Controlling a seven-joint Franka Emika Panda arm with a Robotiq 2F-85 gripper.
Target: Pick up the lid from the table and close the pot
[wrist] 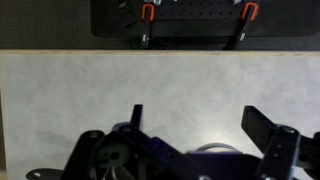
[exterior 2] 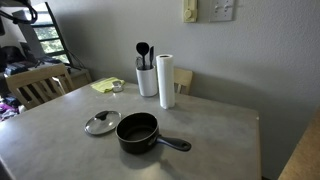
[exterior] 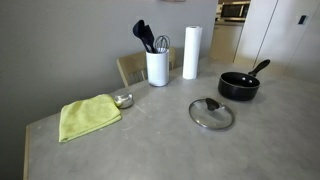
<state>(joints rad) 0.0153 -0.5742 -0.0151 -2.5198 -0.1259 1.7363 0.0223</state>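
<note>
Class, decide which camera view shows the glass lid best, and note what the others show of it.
Best in an exterior view: the lid lies large, unobstructed, knob visible. In an exterior view the lid looks smaller, beside the pot. Wrist view: no lid clearly.

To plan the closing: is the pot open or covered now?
Open: the lid lies flat on the table beside the pot, not on it.

The grey table [exterior: 150,150] carries a black pot [exterior: 239,86]. The lid [exterior: 211,113] lies just beside the pot (knob up). Farther from the pot stand a paper roll [exterior: 191,53] and utensil holder [exterior: 157,68], then a bowl [exterior: 123,100] and cloth [exterior: 88,116].
</note>
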